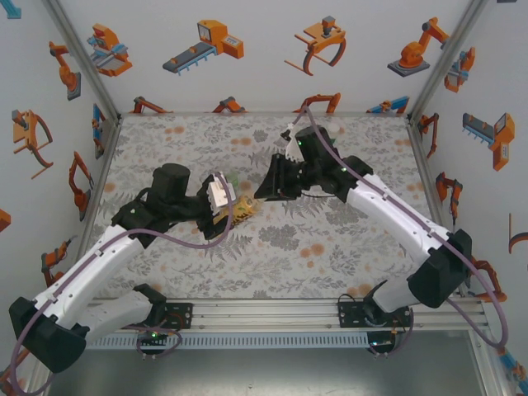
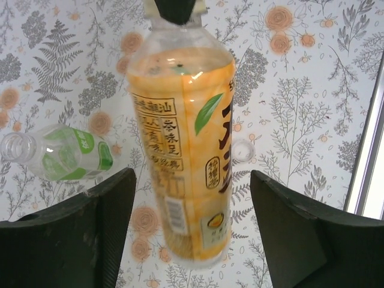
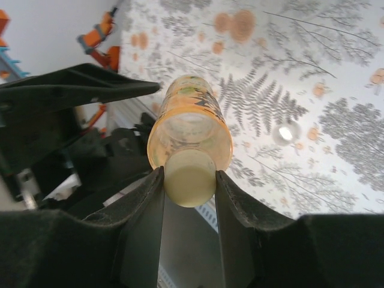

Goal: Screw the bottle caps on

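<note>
Overhead, the left tool point(image 1: 229, 205) and the right tool point(image 1: 266, 188) meet nose to nose over the middle of the counter point(image 1: 346, 247). The yellow bottle point(image 1: 244, 209) lies between them. Only a scrap of its yellow side shows there, because the two dark wrists cover the rest.

From the left wrist, a clear bottle point(image 2: 63, 153) lies on its side at the far left. Its mouth is uncapped and it runs close to the frame edge. Beside it the left tool's fingers point(image 2: 72, 240) stand wide apart, one on each side of the yellow bottle, and printed counter shows in the gap on the right. On the left the gap is too thin to judge. The bottle's label is partly blurred, and its neck runs off the top of the frame behind a dark fingertip. Further right a loose cap point(image 2: 242, 151) sits on the counter, well apart from the clear bottle.

From the right wrist, the right tool is closed narrowly on the pale cap point(image 3: 191, 180) at the yellow bottle's mouth. The bottle body stretches away beyond it. Whether the cap is fully threaded cannot be told, nor whether the bottle's base rests on the counter.
</note>
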You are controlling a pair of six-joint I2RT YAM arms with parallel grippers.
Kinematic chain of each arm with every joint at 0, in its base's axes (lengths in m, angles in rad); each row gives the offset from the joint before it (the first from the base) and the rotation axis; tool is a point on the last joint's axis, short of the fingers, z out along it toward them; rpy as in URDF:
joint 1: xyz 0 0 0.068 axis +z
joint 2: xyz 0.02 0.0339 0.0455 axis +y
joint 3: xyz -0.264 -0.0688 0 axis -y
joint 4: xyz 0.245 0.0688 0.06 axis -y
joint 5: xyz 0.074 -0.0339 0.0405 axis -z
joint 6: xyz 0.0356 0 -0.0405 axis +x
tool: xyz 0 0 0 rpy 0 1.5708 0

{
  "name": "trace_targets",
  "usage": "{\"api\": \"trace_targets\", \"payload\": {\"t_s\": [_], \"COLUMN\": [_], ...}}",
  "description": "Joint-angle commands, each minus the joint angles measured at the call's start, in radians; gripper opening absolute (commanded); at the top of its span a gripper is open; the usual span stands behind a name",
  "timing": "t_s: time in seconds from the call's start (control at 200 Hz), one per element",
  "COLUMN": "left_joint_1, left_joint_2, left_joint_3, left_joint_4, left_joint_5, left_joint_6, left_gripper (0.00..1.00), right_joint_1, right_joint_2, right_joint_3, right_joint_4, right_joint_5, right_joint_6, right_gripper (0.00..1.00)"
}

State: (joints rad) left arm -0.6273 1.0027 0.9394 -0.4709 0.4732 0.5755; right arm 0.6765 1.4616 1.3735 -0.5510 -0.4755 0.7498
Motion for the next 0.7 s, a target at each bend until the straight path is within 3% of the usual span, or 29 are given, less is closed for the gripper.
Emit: {"api": "trace_targets", "payload": {"t_s": [0.0, 0.305, 0.691], "left_joint_1": [0.008, 0.014, 0.016], "left_joint_2": [-0.013, -0.015, -0.016], "left_joint_3": [0.007, 0.007, 0.000], "left_joint_4": [0.020, 0.020, 0.017], "left_joint_5": [0.034, 0.037, 0.009], "left_joint_6": [-0.007, -0.009, -0.007], "left_gripper": [0.74, 0.76, 0.76], "right_joint_1": [-0.002, -0.003, -0.042], "right_joint_2": [0.014, 0.062, 0.143], "right_joint_3": [0.053, 0.170, 0.336], "right_joint_4": [-0.107, -0.331, -0.495], "right_joint_5": [0.071, 0.258, 0.348], "right_joint_6": [-0.087, -0.251, -0.394], "right_gripper": [0.01, 0.01, 0.00]}}
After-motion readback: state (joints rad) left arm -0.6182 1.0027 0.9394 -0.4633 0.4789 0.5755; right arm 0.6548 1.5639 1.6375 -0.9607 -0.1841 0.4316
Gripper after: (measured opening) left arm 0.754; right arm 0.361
